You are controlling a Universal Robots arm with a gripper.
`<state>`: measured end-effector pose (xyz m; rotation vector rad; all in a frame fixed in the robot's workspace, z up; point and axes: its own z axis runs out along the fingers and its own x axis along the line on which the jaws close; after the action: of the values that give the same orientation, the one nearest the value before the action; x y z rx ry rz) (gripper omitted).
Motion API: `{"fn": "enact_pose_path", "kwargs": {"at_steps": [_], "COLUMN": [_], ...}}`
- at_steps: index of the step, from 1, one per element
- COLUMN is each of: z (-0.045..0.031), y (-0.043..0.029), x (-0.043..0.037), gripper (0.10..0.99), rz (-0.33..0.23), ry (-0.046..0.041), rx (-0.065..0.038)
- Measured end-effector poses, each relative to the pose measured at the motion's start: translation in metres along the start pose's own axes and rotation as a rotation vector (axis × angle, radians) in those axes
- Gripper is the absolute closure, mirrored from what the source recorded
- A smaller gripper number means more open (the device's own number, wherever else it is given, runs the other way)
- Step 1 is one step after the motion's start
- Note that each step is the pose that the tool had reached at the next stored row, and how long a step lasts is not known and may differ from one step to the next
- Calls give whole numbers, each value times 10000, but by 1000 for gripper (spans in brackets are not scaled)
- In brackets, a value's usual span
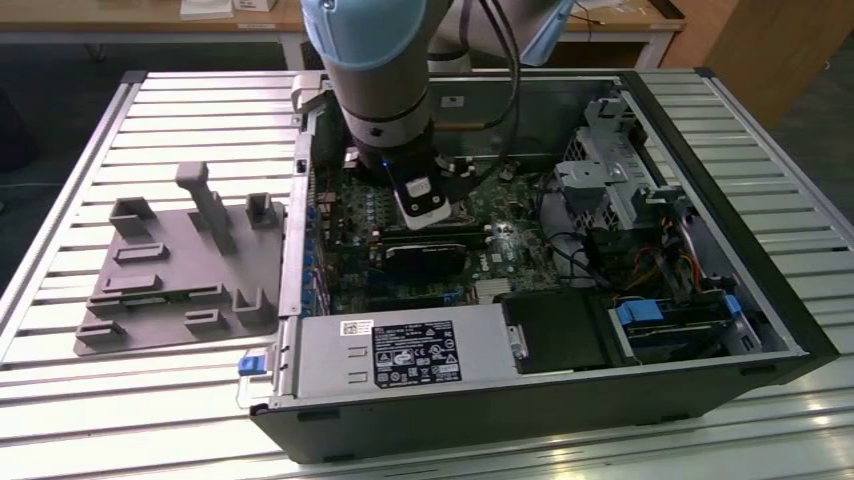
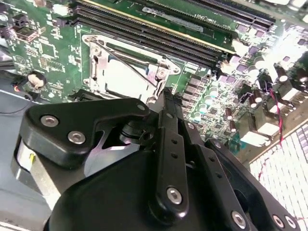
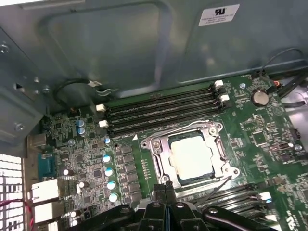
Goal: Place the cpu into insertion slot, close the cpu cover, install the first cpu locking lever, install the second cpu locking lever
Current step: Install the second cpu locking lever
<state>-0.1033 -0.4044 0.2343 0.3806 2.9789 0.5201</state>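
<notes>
Hiding socket edge: closed claw (image 3: 165,188) linkage.

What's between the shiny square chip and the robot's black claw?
In the first wrist view, the cpu cover's metal frame edge and a thin lever lie between the cpu and the end effector.

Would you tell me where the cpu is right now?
The cpu sits in the insertion slot on the motherboard, framed by the cpu cover, beside the memory slots and just ahead of the gripper in the first wrist view.
</notes>
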Motion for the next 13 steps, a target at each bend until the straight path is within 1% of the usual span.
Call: {"fn": "enact_pose_path", "kwargs": {"at_steps": [2, 4, 6, 8, 10, 11, 13], "z": [-37, -70, -97, -117, -121, -120, -118], "y": [14, 25, 36, 43, 45, 46, 49], "x": [-2, -4, -5, -6, -9, -12, -26], "gripper": [984, 984, 984, 984, 984, 984, 984], "rz": [-14, -24, -38, -63, -89, -99, -103], "ry": [-22, -38, -64, -105, -150, -162, -168], "rx": [94, 164, 265, 445, 640, 712, 767]}}
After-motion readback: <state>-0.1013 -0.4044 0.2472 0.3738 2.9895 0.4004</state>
